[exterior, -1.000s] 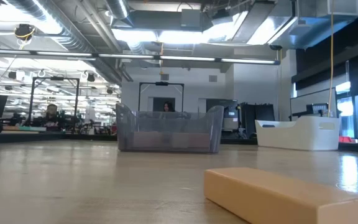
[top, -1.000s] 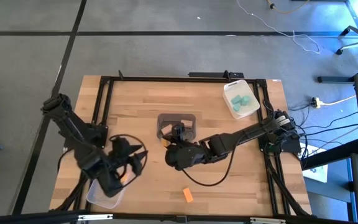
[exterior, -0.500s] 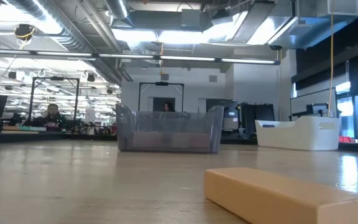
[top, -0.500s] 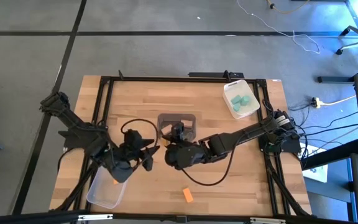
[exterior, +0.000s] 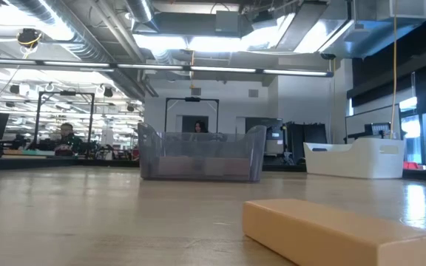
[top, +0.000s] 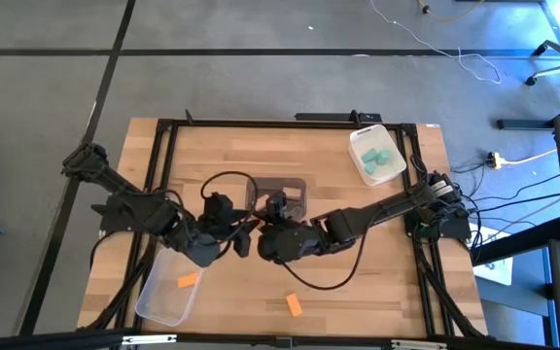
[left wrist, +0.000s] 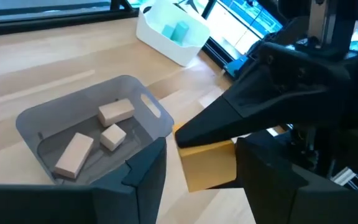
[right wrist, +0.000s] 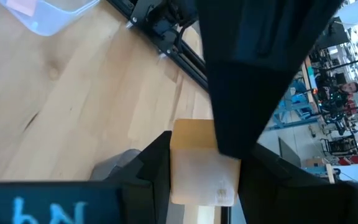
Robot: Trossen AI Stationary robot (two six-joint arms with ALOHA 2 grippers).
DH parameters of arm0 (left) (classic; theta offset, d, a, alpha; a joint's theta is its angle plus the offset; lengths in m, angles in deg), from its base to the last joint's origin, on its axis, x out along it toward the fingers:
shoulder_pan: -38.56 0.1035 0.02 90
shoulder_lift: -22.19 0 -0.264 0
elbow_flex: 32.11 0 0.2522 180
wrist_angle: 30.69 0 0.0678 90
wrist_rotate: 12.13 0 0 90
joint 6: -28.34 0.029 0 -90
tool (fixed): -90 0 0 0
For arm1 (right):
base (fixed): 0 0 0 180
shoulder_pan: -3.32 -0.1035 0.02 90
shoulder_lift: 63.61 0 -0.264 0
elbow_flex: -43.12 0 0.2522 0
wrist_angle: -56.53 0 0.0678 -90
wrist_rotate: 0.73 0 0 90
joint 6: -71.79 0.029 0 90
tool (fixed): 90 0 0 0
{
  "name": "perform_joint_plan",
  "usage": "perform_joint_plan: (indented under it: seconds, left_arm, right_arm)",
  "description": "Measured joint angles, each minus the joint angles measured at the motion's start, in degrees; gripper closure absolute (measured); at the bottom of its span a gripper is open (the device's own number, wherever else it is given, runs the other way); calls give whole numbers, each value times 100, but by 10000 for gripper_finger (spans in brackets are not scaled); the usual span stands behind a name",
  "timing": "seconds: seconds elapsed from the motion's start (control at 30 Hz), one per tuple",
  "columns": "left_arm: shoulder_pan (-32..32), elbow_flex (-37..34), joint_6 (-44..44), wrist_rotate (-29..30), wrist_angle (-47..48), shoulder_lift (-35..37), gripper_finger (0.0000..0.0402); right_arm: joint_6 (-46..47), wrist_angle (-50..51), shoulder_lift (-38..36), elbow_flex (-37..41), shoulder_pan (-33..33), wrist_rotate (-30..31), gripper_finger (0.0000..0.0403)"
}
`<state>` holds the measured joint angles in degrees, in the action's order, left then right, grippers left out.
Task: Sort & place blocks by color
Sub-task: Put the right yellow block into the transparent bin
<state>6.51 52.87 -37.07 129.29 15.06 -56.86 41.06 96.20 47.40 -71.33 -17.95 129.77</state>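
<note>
One orange block [top: 189, 280] now lying in clear bin [top: 154, 306], behind left tool [top: 244, 236], which is swinging away empty, fingers spread, toward orange block [left wrist: 210, 163] held in right tool [top: 259, 226].

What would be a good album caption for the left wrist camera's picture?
Three tan wooden blocks lie in the dark grey bin; nearby, the right gripper holds an orange block.

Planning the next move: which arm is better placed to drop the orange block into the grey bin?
Right. The right gripper is shut on the orange block just beside the grey bin; the left gripper is open and empty, facing it.
</note>
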Motion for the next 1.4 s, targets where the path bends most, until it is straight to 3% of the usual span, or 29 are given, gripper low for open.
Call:
perform_joint_plan:
  seconds: [0.2,0.6,0.83,1.13,1.4]
  left_arm:
    - [133,0,-166,-361,0,-2,218]
    - [251,2,420,-374,-15,-48,219]
    - [326,6,344,-427,-46,-38,276]
    - [364,9,380,-551,-33,-33,276]
    - [374,-7,688,-612,62,-52,277]
  right_arm:
    - [-136,-203,3,0,0,-3,271]
    - [-150,-244,3,0,2,-5,271]
    - [-156,-218,3,4,13,-12,271]
    - [-153,-213,3,4,44,-80,271]
    - [-106,-346,2,-4,28,-263,213]
